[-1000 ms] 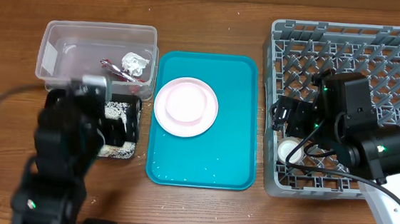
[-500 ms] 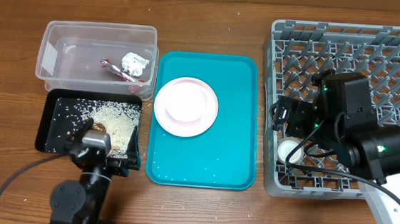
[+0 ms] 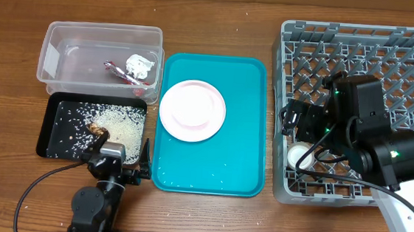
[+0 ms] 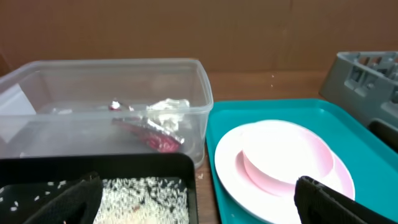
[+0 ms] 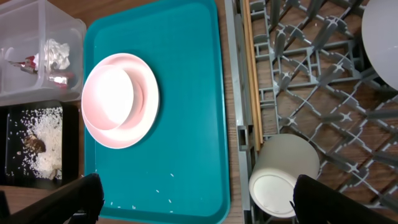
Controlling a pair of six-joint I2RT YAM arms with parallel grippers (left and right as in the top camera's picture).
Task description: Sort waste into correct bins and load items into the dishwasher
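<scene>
Below right wrist: white cup [image 5: 284, 167] in rack [image 5: 232, 74], half-hidden overhead.

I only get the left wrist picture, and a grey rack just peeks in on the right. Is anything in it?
Observer: Yes, a white cup sits in the rack, in its front corner nearest the teal tray.
Visitor: Is the black tray holding only rice?
Observer: No, a small brown scrap lies among the rice.
Visitor: And the teal tray, clean besides the plate?
Observer: Not quite, a few loose grains lie near its front edge.
</scene>
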